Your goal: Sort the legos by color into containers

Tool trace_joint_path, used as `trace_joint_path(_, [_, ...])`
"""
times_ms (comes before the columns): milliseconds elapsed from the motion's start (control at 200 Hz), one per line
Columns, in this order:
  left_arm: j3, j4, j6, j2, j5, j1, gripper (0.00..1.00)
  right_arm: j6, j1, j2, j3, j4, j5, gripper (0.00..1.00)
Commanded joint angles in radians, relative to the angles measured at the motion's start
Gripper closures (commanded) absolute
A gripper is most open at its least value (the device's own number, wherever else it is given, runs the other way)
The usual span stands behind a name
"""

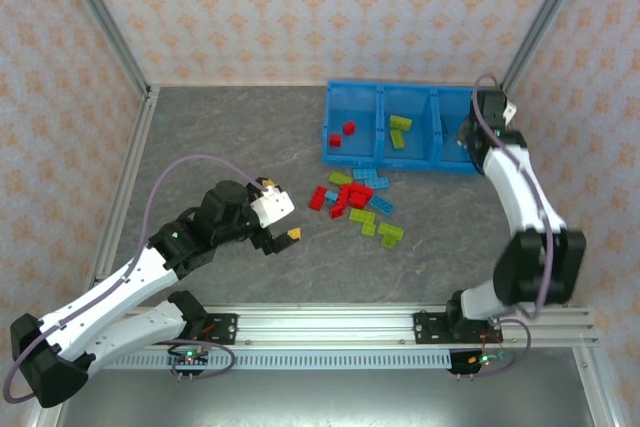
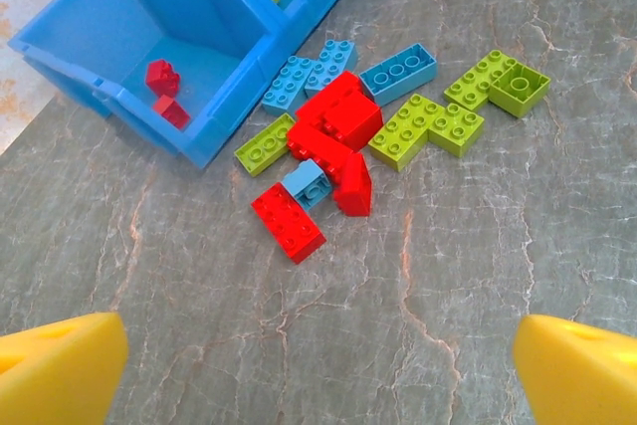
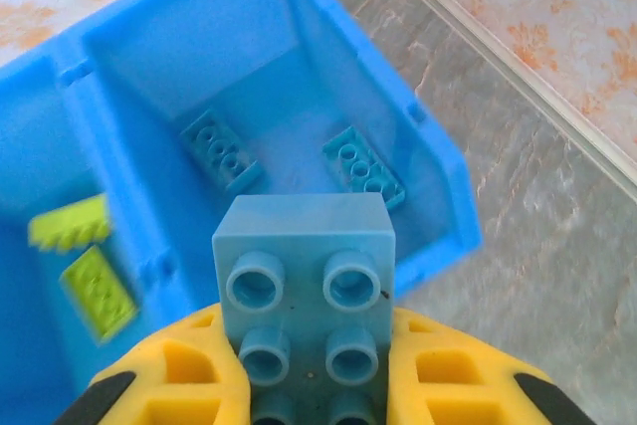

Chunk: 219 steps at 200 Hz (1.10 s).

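1. Nearest to the lens, in the right wrist view, are the yellow fingers (image 3: 169,375) of the right claw (image 3: 314,400). They are clamped on a light blue brick (image 3: 304,246), one finger on each side.
2. The studs of this brick face the lens. Its long axis runs along the fingers, and its free end sticks out of the claw toward the blue bin (image 3: 438,176).
3. In the top view the right claw (image 1: 470,137) holds the brick over the right compartment of the bin. Two other blue bricks (image 3: 221,156) lie flat on the floor of this compartment. Some yellow-green bricks (image 3: 95,286) lie in the middle compartment.
4. The left claw (image 2: 318,370) has its fingers wide apart, with nothing between them.
5. A pile of loose bricks (image 2: 333,131), red, blue and yellow-green, lies on the table ahead of the left claw and apart from it, just beside the front wall of the bin.
6. Two red bricks (image 2: 164,92) lie in the left compartment.
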Motion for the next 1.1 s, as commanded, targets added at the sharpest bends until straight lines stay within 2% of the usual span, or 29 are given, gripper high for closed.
trace_joint_path(0, [0.025, -0.017, 0.003, -0.016, -0.023, 0.008, 0.00, -0.066, -0.030, 0.215, 0.189, -0.075, -0.022, 0.88])
trace_joint_path(80, [0.026, -0.017, 0.002, -0.016, -0.032, 0.009, 0.00, -0.063, -0.044, 0.345, 0.319, -0.130, -0.046, 0.82])
trace_joint_path(150, [0.025, -0.015, 0.001, -0.018, -0.041, 0.010, 0.00, -0.058, -0.050, 0.417, 0.401, -0.176, -0.067, 0.66])
trace_joint_path(220, [0.025, -0.016, -0.001, -0.018, -0.047, 0.010, 0.00, -0.054, -0.049, 0.444, 0.456, -0.213, -0.077, 0.54])
trace_joint_path(305, [0.036, -0.019, -0.018, -0.013, -0.057, 0.010, 0.00, -0.035, -0.049, 0.417, 0.464, -0.250, -0.087, 0.50])
trace_joint_path(480, [0.059, 0.008, -0.141, 0.025, -0.094, 0.010, 0.00, 0.041, -0.049, 0.207, 0.235, -0.196, -0.184, 0.49])
trace_joint_path(651, [0.128, 0.002, -0.302, 0.102, -0.117, 0.024, 0.00, 0.166, -0.034, -0.082, -0.062, -0.133, -0.422, 0.49])
trace_joint_path(736, [0.210, -0.049, -0.428, 0.165, -0.120, 0.022, 0.00, 0.172, 0.032, -0.227, -0.150, -0.172, -0.503, 0.47])
trace_joint_path(881, [0.322, -0.159, -0.669, 0.323, -0.175, 0.022, 0.00, 0.160, 0.244, -0.433, -0.222, -0.274, -0.539, 0.38])
trace_joint_path(976, [0.368, -0.203, -0.772, 0.432, -0.224, 0.022, 0.10, 0.209, 0.360, -0.514, -0.250, -0.305, -0.561, 0.33])
trace_joint_path(1091, [0.446, -0.257, -0.808, 0.606, -0.223, 0.023, 0.21, 0.292, 0.478, -0.559, -0.265, -0.287, -0.557, 0.31])
